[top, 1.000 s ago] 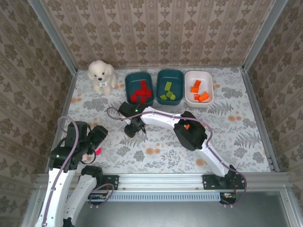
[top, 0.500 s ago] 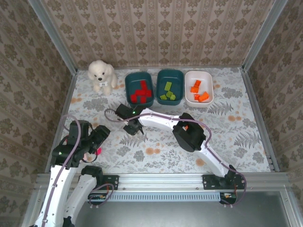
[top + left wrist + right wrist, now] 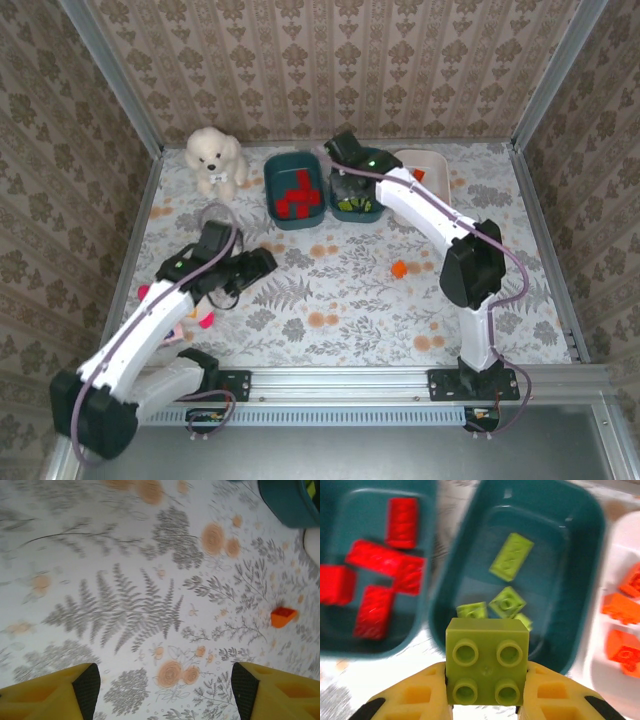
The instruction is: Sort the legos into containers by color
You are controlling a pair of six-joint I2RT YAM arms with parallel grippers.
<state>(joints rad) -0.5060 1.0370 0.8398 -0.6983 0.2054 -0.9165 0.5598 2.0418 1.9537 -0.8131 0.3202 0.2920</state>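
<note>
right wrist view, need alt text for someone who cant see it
The right gripper holds a green lego over the teal tub of green legos. A second teal tub with red legos is on its left, a white tub with orange legos on its right.

Note for you: green brick (image 3: 487, 661) reads as smooth moulded plastic, 4 studs, slight sheen; teal tub (image 3: 560, 570) glossy plastic; table cover (image 3: 100, 570) matt, printed, cloth-like; plush dog (image 3: 213, 157) soft fluffy pile.
</note>
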